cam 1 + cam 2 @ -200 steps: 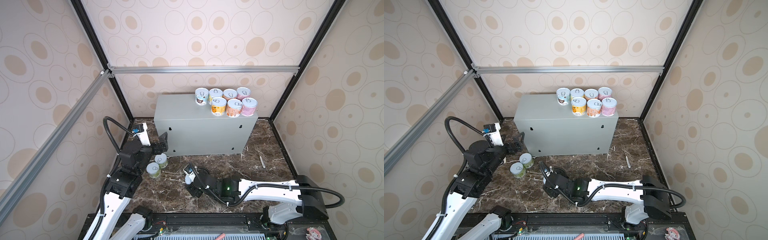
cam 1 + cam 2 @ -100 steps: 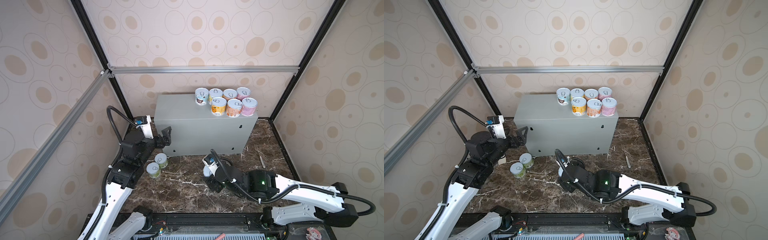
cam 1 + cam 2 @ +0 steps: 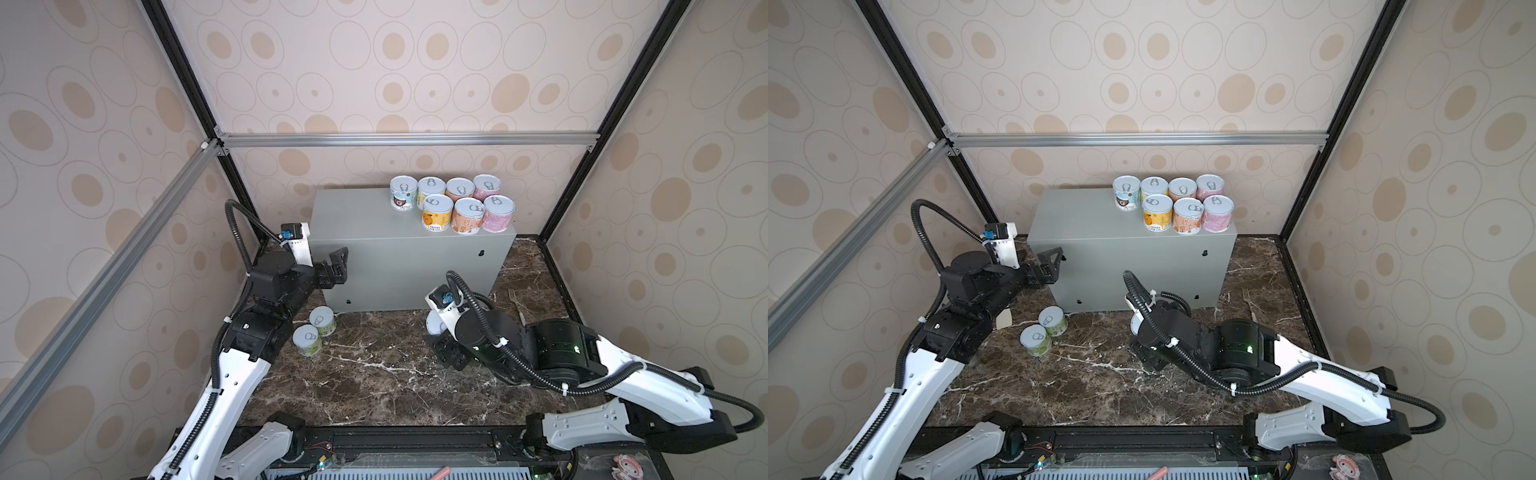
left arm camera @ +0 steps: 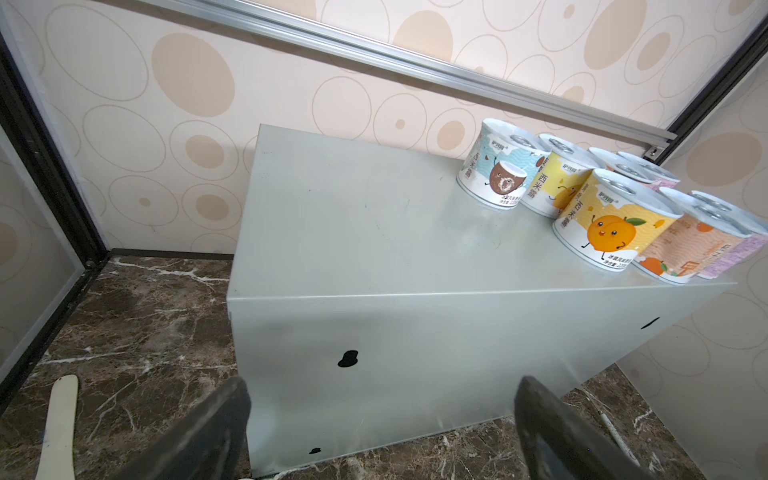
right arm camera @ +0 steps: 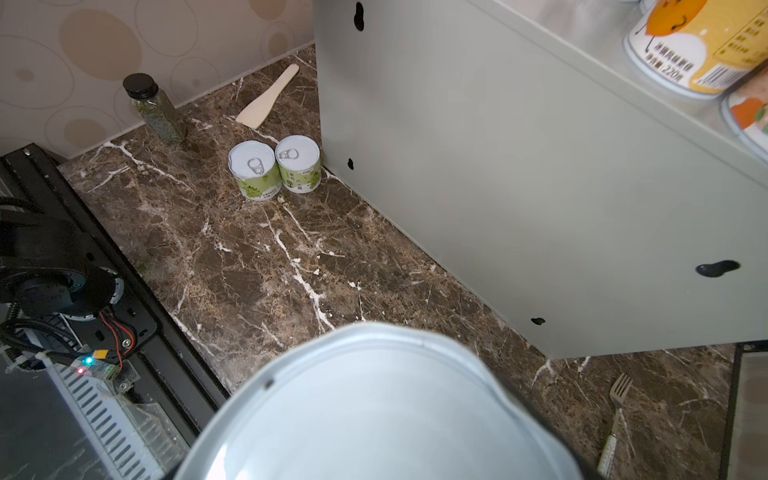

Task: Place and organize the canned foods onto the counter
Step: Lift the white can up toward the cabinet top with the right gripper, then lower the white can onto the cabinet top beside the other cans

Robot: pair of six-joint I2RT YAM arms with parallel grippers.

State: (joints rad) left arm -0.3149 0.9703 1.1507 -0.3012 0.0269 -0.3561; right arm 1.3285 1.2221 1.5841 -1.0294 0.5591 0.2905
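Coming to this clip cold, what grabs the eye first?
Seven pastel cans crowd the right end on top of the grey metal box. Two green cans stand on the marble by its front left corner, and the right gripper holds another can high before the box.

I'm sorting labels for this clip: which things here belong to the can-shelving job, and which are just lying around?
Job:
- counter
- seven cans standing on it
- two green cans on the marble
- held can

Lying about:
- wooden spatula
- fork
- spice jar
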